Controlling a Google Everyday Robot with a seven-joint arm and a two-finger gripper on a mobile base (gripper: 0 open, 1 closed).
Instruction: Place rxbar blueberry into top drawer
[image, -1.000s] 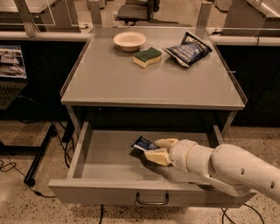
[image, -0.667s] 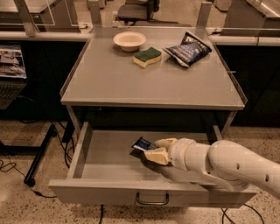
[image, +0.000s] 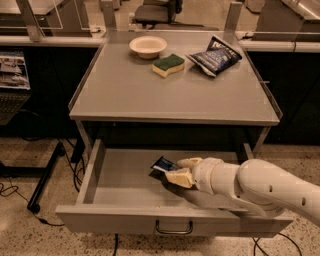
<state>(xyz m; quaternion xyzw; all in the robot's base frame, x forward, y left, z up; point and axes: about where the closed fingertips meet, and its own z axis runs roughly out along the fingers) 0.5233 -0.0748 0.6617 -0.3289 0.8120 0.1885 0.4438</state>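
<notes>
Place: looks like a lab or office test area | grey metal counter (image: 150, 95) set between similar benches with clear partition panels (image: 55, 12) | office chair (image: 157, 10) behind | speckled hard floor (image: 30, 230) with loose cables (image: 15, 192) | my pincer (image: 181, 170) is inside the open top drawer (image: 125, 182).

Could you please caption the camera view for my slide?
Claw releases the rxbar blueberry low inside the open top drawer.
</notes>
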